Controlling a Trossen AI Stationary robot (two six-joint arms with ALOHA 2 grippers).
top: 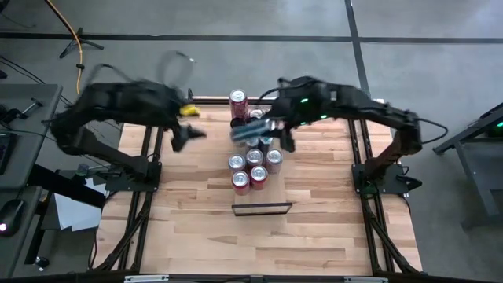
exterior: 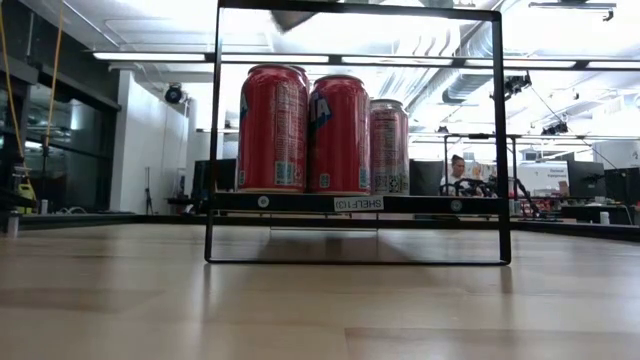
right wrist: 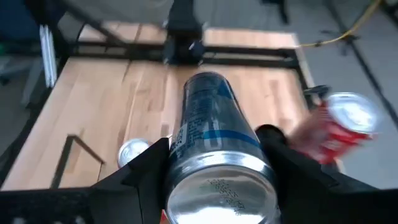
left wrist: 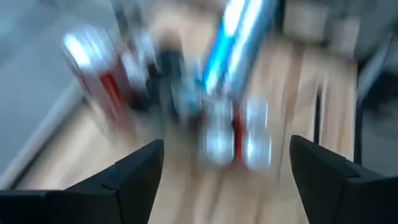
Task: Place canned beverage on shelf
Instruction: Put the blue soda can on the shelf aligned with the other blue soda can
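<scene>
My right gripper is shut on a blue-and-silver can, held above the far end of the shelf; the can also shows in the right wrist view. Several red and silver cans stand upright on the shelf board inside its black frame; three of them show in the low view. Another red can stands on its base on the table beyond the shelf. My left gripper is open and empty, left of the cans; its wrist view is blurred. My right gripper pinches the blue-and-silver can by its round side wall between the two fingers, near the silver end that faces the wrist camera. The can lies along the fingers. It is tilted and lifted clear of the table and of the other cans.
Black frame rails run along the table's left and right sides. Bare butcher-block tabletop lies in front of the shelf. A yellow object sits near the left arm. People and desks show in the room behind.
</scene>
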